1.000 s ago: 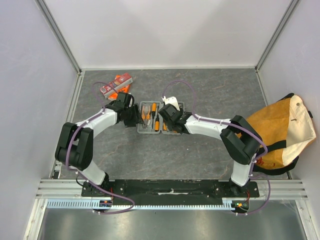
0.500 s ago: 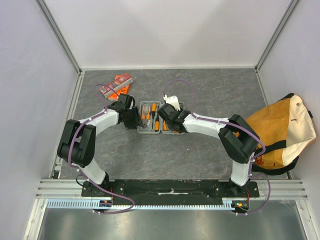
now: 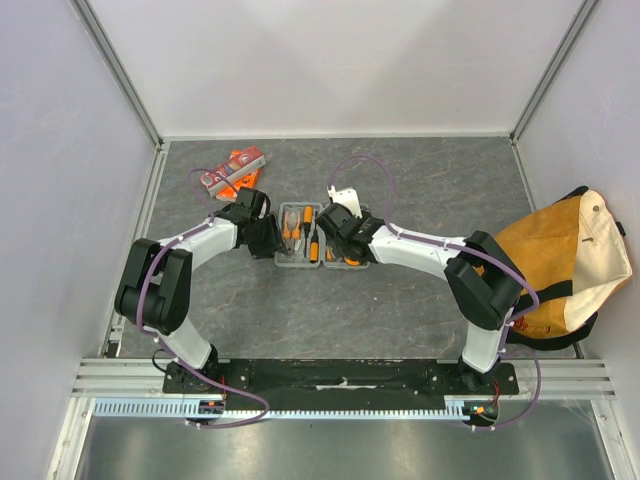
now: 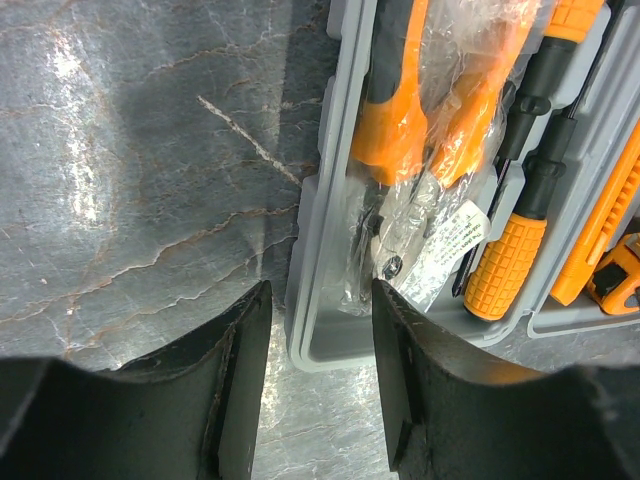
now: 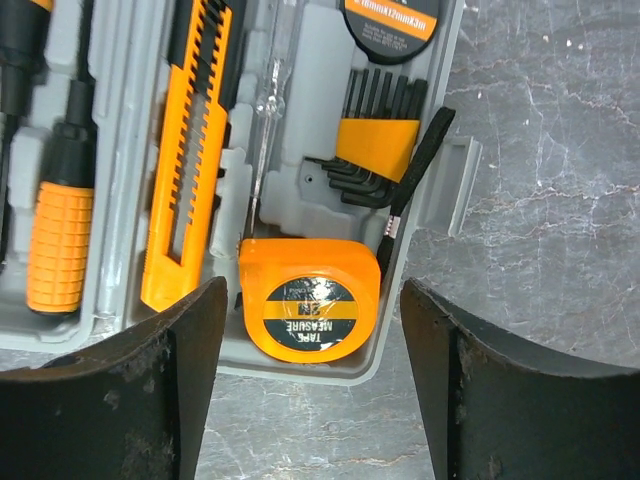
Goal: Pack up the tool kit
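The tool kit (image 3: pixel 298 263) lies open at the table's middle, a grey case holding orange-and-black tools. My left gripper (image 4: pixel 318 300) stands open at its left near corner (image 4: pixel 312 352), one finger outside the wall and the other over the tray, next to plastic-wrapped pliers (image 4: pixel 420 120) and a screwdriver (image 4: pixel 505 262). My right gripper (image 5: pixel 312 330) is open wide at the right half's near edge. An orange tape measure (image 5: pixel 310 300) sits in its slot just beyond the tips, untouched. A utility knife (image 5: pixel 190 150) and hex keys (image 5: pixel 375 150) lie behind it.
A tan canvas bag (image 3: pixel 560 265) with black straps slumps at the right edge of the table. Red-orange packets (image 3: pixel 232 172) lie at the back left, behind my left arm. Grey walls close in the table on three sides.
The right gripper's jaws have spread wider around the tape measure's spot. The left arm shifted slightly toward the case's left edge, then held still.
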